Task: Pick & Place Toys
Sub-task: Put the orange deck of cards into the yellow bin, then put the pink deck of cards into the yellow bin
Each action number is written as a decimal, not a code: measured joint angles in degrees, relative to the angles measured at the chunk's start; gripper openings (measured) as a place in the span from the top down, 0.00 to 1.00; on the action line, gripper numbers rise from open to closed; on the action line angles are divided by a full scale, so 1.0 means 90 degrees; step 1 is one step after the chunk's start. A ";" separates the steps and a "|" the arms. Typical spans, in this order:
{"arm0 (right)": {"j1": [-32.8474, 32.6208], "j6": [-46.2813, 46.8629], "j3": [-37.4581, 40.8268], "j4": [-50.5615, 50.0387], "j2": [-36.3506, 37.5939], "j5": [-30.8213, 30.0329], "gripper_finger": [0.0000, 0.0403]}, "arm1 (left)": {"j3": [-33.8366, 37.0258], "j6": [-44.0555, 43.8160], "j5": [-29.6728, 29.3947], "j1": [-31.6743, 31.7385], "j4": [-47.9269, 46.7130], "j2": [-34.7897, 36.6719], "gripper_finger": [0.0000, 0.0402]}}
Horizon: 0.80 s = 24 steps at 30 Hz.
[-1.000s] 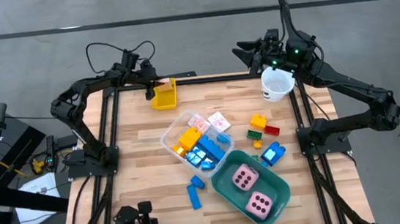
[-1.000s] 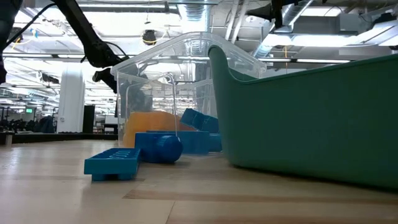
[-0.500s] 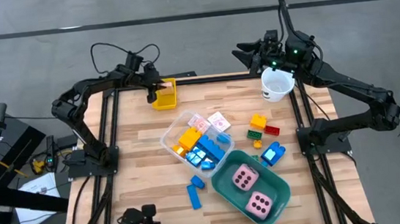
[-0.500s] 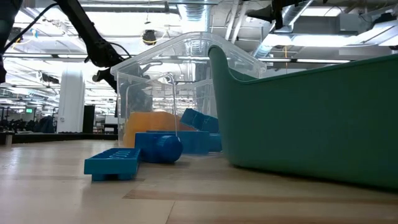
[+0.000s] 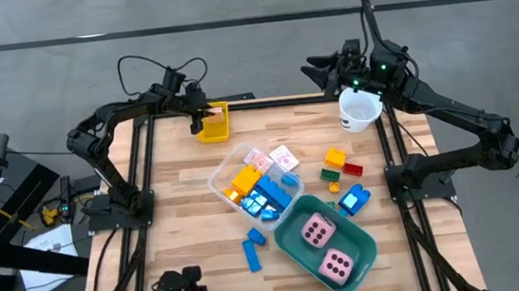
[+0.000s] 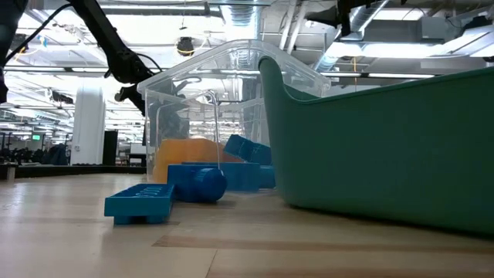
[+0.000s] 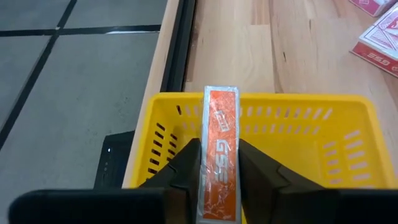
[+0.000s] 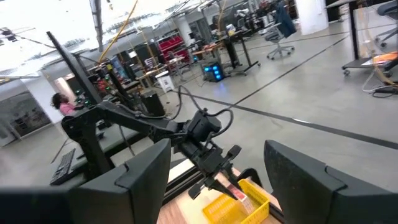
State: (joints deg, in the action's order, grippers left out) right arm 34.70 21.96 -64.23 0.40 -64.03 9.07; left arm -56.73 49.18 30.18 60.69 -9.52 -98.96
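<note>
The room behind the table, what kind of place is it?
Probably a big open robotics lab or workshop: bare concrete floor, exposed ceiling ducts, and rows of workbenches with equipment in the distance.

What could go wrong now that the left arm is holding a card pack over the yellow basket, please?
The left claw pinches the card pack by its narrow sides, standing on edge above the yellow basket. It may hit the near rim and tip outside, possibly off the table edge just beside the basket.
</note>
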 joint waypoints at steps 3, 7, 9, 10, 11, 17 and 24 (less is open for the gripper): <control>-0.0002 0.0002 0.0001 0.0000 0.0000 0.0032 0.38 | 0.0000 -0.0007 -0.0133 -0.0001 0.0007 0.0000 0.73; 0.0000 0.0005 0.0000 0.0000 0.0000 0.0031 0.38 | 0.0000 -0.0008 -0.0205 0.0000 0.0007 -0.0002 0.68; -0.0002 0.0007 0.0000 0.0000 0.0000 0.0031 0.38 | 0.0000 -0.0008 -0.0207 0.0000 0.0005 -0.0001 0.67; -0.0002 0.0007 0.0002 0.0000 0.0000 0.0031 0.38 | 0.0000 -0.0009 -0.0215 0.0000 0.0017 0.0000 0.67; -0.0002 0.0007 0.0000 0.0000 0.0000 0.0031 0.38 | 0.0000 -0.0011 -0.0247 0.0000 0.0050 0.0000 0.68; -0.0001 0.0004 0.0001 0.0000 0.0000 0.0028 0.38 | 0.0000 -0.0016 -0.0300 0.0000 0.0300 0.0122 0.67; 0.0000 -0.0023 0.0000 -0.0014 0.0000 0.0023 0.38 | 0.0000 -0.0021 -0.0293 0.0000 0.0527 0.0379 0.63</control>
State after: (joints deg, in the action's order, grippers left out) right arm 34.70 21.75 -64.23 0.28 -64.03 9.28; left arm -56.73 48.99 27.55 60.69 -4.77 -95.55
